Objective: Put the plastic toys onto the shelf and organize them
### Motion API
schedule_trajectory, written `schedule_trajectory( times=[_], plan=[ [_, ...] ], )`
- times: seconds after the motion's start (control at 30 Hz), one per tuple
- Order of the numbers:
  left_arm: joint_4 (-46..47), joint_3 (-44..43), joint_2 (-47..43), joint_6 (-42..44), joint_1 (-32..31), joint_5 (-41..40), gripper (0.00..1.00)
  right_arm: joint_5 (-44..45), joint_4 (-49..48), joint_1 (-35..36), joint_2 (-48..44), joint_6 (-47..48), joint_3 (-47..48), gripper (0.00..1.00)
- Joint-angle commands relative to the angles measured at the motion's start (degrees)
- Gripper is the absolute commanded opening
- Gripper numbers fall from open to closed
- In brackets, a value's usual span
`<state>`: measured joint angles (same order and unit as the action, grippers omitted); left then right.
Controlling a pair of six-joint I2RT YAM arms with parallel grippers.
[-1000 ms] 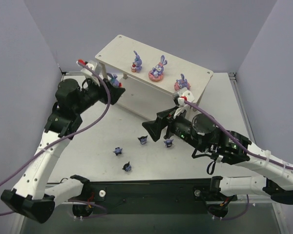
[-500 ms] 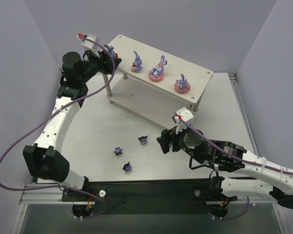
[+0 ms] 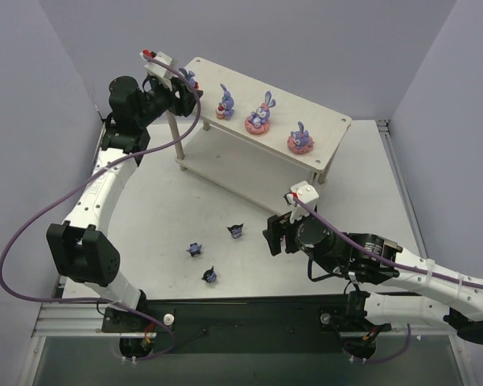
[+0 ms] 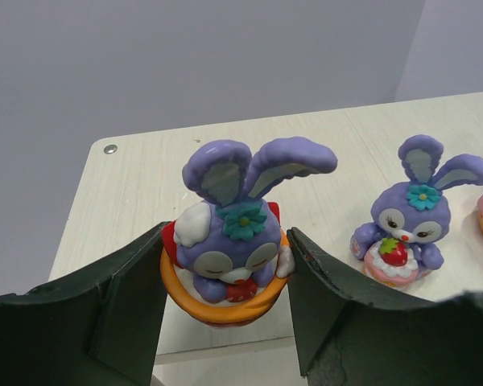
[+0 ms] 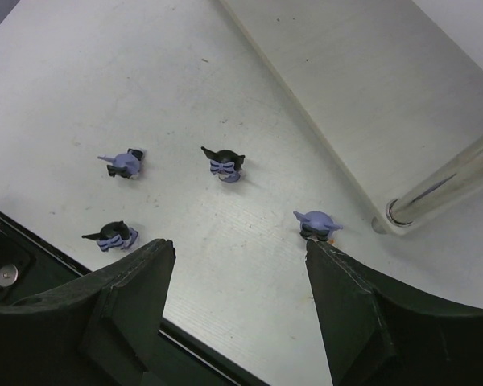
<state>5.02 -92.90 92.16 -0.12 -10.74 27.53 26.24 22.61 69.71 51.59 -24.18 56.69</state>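
the shelf [image 4: 145,173] is pale, matt wood with a fine grain and a small shiny metal screw [image 4: 110,149], while its leg [image 5: 443,189] looks smooth and reflective. the rabbit [image 4: 229,241] is glossy moulded plastic with highlights on its orange base, and the left fingers [image 4: 105,314] are dark, dull, faintly grainy plastic. the table [image 5: 105,80] is a matt whitish board with faint scuffs, and the blue figures [image 5: 223,165] are smooth plastic.

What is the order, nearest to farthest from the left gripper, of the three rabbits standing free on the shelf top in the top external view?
The left gripper grips an orange-based rabbit at the shelf's left corner.
1. Strawberry rabbit, left part of the top.
2. Middle rabbit, mid-shelf.
3. Right rabbit, towards the right end.
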Motion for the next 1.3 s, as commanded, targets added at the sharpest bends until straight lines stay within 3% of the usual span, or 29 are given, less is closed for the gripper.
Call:
schedule_trajectory(
  times=[0.0, 0.37, 0.57, 1.03, 1.27],
  plan=[
    [3.9, -3.7, 2.0, 1.5, 0.5, 0.9, 0.0, 2.4, 2.1, -0.5, 0.6, -1.0, 0.4, 0.68],
    [6.8, -2.0, 4.2, -1.4, 0.7, 0.6, 0.0, 2.9, 3.3, -0.7, 1.0, -1.2, 0.4, 0.68],
    [7.2, -0.5, 4.0, -2.2, 1.0, 0.8, 0.08, 3.0, 3.8, -1.0, 1.1, -1.5, 0.3, 0.68],
    [8.3, 2.1, 3.0, -2.2, 1.0, 1.0, 0.46, 2.8, 4.1, -1.2, 1.2, -1.8, 0.0, 0.67],
    [7.8, 1.8, 2.5, -1.6, 1.1, 0.7, 0.77, 3.1, 4.5, -1.2, 1.2, -2.6, -0.2, 0.67]
  ],
)
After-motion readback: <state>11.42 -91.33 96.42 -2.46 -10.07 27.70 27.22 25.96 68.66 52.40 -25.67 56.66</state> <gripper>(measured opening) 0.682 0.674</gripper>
